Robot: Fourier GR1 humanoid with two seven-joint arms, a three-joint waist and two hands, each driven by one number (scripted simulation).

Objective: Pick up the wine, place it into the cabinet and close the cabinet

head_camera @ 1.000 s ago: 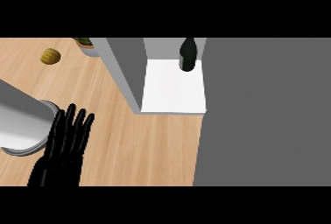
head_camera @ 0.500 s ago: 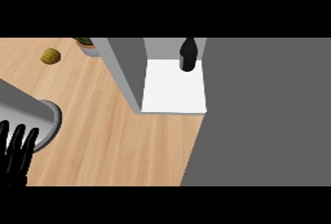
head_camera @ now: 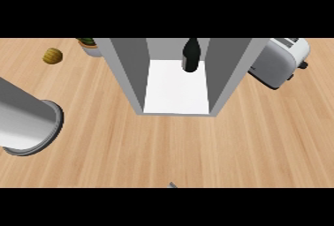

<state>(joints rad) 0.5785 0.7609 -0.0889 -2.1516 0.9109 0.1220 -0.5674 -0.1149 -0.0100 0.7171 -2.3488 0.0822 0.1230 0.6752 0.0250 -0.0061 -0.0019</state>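
Observation:
The dark wine bottle stands upright at the back of the open grey cabinet, on its white floor. The cabinet sits in the middle of the wooden counter with its front open towards me; no door shows. A grey object with a round rim stands on the counter at the left edge. Neither black hand is in view. A tiny grey tip pokes up at the lower edge.
A white and grey toaster stands right of the cabinet. At the back left lie a small yellow-brown object and a potted plant, partly hidden by the cabinet wall. Bare wooden counter spreads in front.
The left hand slid off the lower left and is gone; only the grey round-rimmed object stays there. The large grey shape that hid the right half has gone, which uncovers the cabinet's right wall and the toaster.

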